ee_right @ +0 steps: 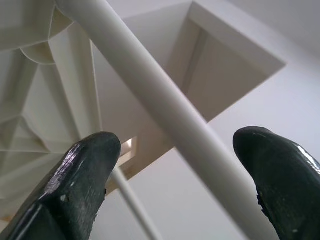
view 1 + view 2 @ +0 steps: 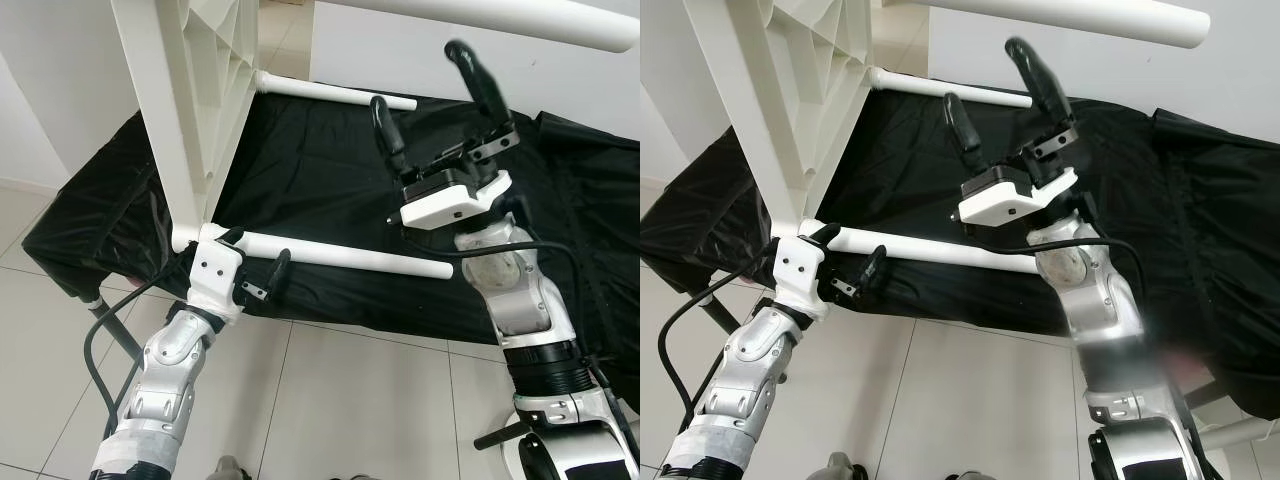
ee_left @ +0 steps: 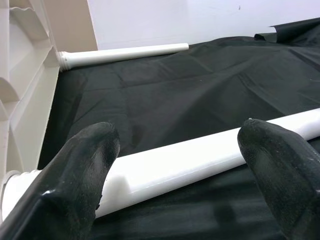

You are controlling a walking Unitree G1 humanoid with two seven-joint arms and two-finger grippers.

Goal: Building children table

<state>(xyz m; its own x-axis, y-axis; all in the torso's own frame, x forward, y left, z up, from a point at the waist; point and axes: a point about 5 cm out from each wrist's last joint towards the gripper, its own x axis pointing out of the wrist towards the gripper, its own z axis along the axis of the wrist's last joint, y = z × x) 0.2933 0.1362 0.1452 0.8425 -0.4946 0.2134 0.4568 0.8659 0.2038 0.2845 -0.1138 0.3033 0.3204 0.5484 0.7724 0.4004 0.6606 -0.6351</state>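
The white tabletop (image 2: pixel 190 110) stands on edge over a black cloth (image 2: pixel 330 170), its legs sticking out sideways; the left hand (image 2: pixel 255 262) sits wide open around the lower leg (image 2: pixel 350 255) near its socket, fingers not closed on it. The right hand (image 2: pixel 432 95) is raised, open and empty, pointing up toward the upper leg (image 1: pixel 165 115).

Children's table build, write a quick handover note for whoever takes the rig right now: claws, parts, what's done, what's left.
Left claw: open, at the base of the lower leg, near its socket in the tabletop.
Right claw: open, raised, pointing up at the top leg.
Tabletop stands on edge on the black-covered surface; a far leg is also seated.
Done: three legs visibly fitted.
Left: I cannot tell about a fourth leg; check tightness, then set the table upright.
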